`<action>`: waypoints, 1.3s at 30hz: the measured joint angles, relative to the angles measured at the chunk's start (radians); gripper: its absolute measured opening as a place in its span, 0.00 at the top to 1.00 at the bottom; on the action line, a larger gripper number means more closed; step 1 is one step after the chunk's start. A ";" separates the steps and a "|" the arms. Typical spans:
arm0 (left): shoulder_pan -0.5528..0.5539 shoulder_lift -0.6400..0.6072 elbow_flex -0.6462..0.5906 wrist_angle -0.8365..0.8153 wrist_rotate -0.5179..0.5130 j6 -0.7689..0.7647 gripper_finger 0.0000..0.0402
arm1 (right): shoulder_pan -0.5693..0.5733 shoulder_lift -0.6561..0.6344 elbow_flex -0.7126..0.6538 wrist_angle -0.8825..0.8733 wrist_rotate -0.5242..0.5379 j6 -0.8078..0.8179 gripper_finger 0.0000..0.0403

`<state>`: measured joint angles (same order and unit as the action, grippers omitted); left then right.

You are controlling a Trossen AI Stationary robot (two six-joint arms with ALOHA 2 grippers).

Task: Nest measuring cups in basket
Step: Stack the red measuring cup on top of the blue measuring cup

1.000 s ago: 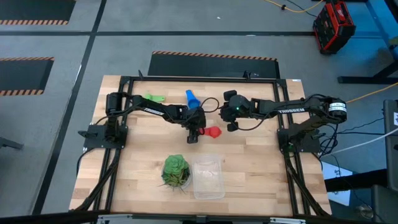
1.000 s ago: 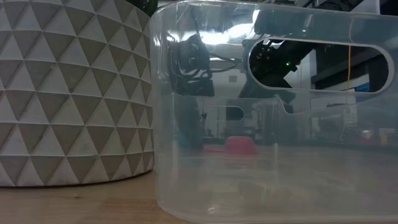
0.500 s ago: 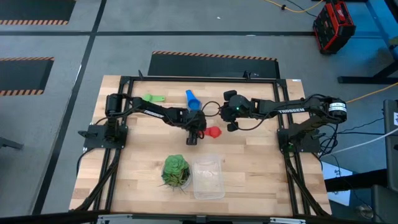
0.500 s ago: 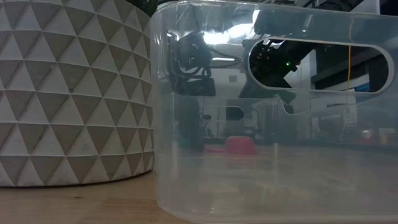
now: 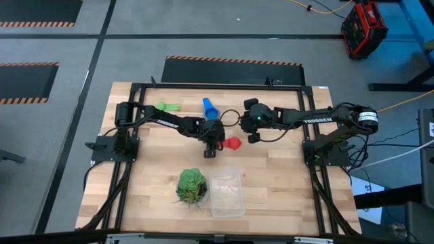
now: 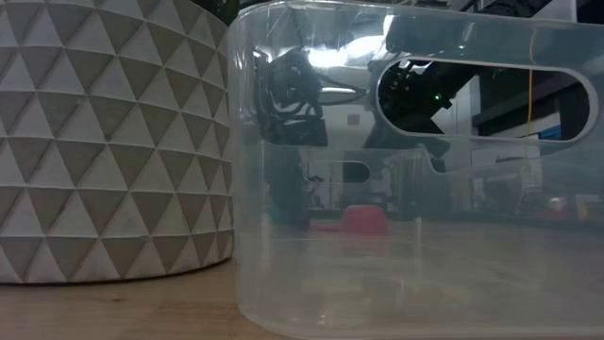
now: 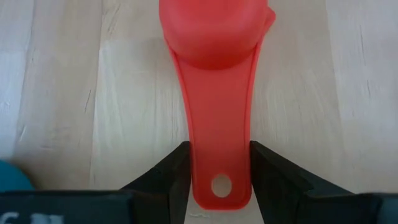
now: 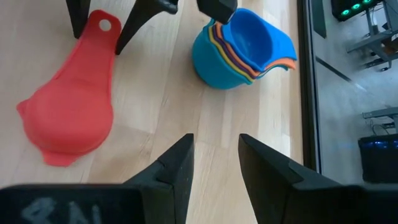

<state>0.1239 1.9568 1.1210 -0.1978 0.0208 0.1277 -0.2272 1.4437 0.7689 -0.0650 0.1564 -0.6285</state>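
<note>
While the left gripper (image 7: 219,171) straddles the red measuring cup (image 7: 214,74) handle, jaws open against both edges, that handle runs straight away from it toward the bowl. Right gripper (image 8: 214,165) hovers open nearby; the clear basket (image 5: 227,192) sits well apart.

I take the basket (image 5: 227,193) as my landmark, at the table's (image 5: 285,183) near edge. The leafy ball (image 5: 192,185) sits just beside it on the left. Behind the basket, toward mid-table, lies one measuring cup (image 5: 232,144), its handle between the fingers of the left gripper (image 5: 211,150). Farther back sits a nested stack of cups (image 5: 209,108), with a single cup (image 5: 167,107) left of that. The right gripper (image 5: 253,133) hangs behind and right of the basket.
</note>
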 joint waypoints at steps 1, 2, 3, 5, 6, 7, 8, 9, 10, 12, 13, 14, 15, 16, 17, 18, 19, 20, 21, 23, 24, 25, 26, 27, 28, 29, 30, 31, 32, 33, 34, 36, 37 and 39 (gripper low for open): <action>0.000 0.000 0.000 0.002 0.000 -0.014 0.65 | 0.000 0.000 0.000 -0.006 0.000 0.000 0.68; 0.000 0.000 0.000 0.005 -0.001 -0.027 0.65 | 0.000 0.000 0.000 -0.013 0.000 0.000 0.68; -0.001 -0.002 -0.001 0.006 -0.002 -0.042 0.65 | 0.000 0.000 0.000 -0.019 0.000 0.000 0.68; -0.001 -0.004 -0.001 0.011 -0.003 -0.074 0.65 | 0.000 0.000 0.000 -0.031 0.000 0.000 0.68; -0.001 -0.004 0.000 0.012 -0.003 -0.092 0.65 | 0.000 0.000 0.000 -0.037 0.000 0.000 0.68; -0.001 -0.004 0.005 0.012 -0.002 -0.108 0.65 | 0.000 0.000 0.000 -0.044 0.000 0.000 0.68; -0.001 -0.004 0.012 0.011 -0.002 -0.126 0.65 | 0.000 0.000 0.000 -0.050 0.000 0.000 0.68; -0.001 -0.003 0.020 0.011 -0.002 -0.139 0.65 | 0.000 0.000 0.000 -0.056 0.000 0.000 0.68; 0.000 -0.003 0.028 0.005 0.000 -0.150 0.65 | 0.000 -0.002 0.000 -0.065 0.000 0.000 0.68; -0.001 -0.002 0.043 0.001 0.008 -0.152 0.65 | 0.000 -0.014 0.000 -0.092 0.005 0.000 0.68; 0.000 -0.002 0.051 0.002 0.019 -0.153 0.65 | 0.000 -0.025 0.000 -0.108 0.008 0.000 0.68; 0.001 -0.002 0.060 0.005 0.030 -0.153 0.65 | 0.000 -0.037 0.000 -0.124 0.008 0.000 0.68; 0.002 -0.002 0.068 0.009 0.040 -0.153 0.65 | 0.000 -0.051 0.000 -0.143 0.008 0.000 0.68; 0.005 -0.002 0.076 0.008 0.052 -0.155 0.65 | 0.000 -0.066 0.000 -0.162 0.008 0.000 0.68; 0.008 -0.002 0.086 0.006 0.064 -0.158 0.65 | 0.000 -0.082 0.000 -0.179 0.008 0.000 0.68; 0.012 -0.002 0.097 0.006 0.072 -0.164 0.65 | 0.000 -0.101 0.000 -0.198 0.008 0.000 0.68; 0.016 -0.002 0.109 0.006 0.083 -0.173 0.65 | 0.000 -0.120 0.000 -0.218 0.008 0.000 0.68; 0.021 -0.002 0.122 0.006 0.096 -0.178 0.65 | 0.000 -0.139 0.000 -0.242 0.008 0.000 0.68; 0.026 -0.003 0.134 0.005 0.112 -0.180 0.65 | 0.000 -0.158 0.000 -0.268 0.008 0.000 0.68; 0.036 -0.003 0.155 0.000 0.142 -0.183 0.65 | 0.000 -0.197 0.000 -0.325 0.008 0.000 0.68; 0.042 -0.003 0.167 -0.001 0.158 -0.188 0.65 | 0.000 -0.217 0.000 -0.354 0.008 0.000 0.68; 0.049 -0.003 0.180 -0.006 0.176 -0.198 0.65 | 0.000 -0.237 0.000 -0.386 0.008 0.000 0.68; 0.056 -0.004 0.194 -0.009 0.197 -0.204 0.65 | 0.000 -0.257 0.000 -0.418 0.008 0.001 0.68; 0.064 -0.004 0.206 -0.013 0.219 -0.207 0.65 | 0.000 -0.278 0.000 -0.454 0.008 0.007 0.68; 0.070 -0.005 0.217 -0.020 0.242 -0.208 0.65 | 0.000 -0.298 0.000 -0.485 0.008 0.023 0.68; 0.077 -0.005 0.228 -0.027 0.260 -0.208 0.65 | 0.000 -0.318 0.000 -0.512 0.008 0.036 0.68; 0.083 -0.005 0.236 -0.034 0.276 -0.208 0.65 | 0.000 -0.339 0.000 -0.545 0.008 0.059 0.68; 0.089 -0.005 0.245 -0.041 0.292 -0.209 0.65 | 0.000 -0.360 0.000 -0.578 0.008 0.085 0.68; 0.094 -0.005 0.254 -0.046 0.307 -0.213 0.65 | 0.000 -0.378 0.000 -0.605 0.008 0.116 0.68; 0.100 -0.005 0.263 -0.050 0.321 -0.223 0.65 | 0.000 -0.396 0.000 -0.629 0.008 0.147 0.68; 0.106 -0.006 0.271 -0.054 0.337 -0.231 0.65 | 0.000 -0.414 0.000 -0.654 0.008 0.181 0.68; 0.117 -0.006 0.278 -0.054 0.375 -0.247 0.65 | 0.001 -0.442 0.000 -0.691 0.006 0.254 0.68; 0.123 -0.006 0.281 -0.056 0.390 -0.258 0.65 | 0.000 -0.452 0.000 -0.703 0.003 0.292 0.68; 0.135 -0.006 0.284 -0.052 0.416 -0.282 0.65 | 0.000 -0.467 0.000 -0.713 -0.014 0.358 0.68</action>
<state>0.2593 1.9505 1.4054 -0.2501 0.4371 -0.1540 -0.2268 0.9770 0.7685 -0.7783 0.1428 -0.2706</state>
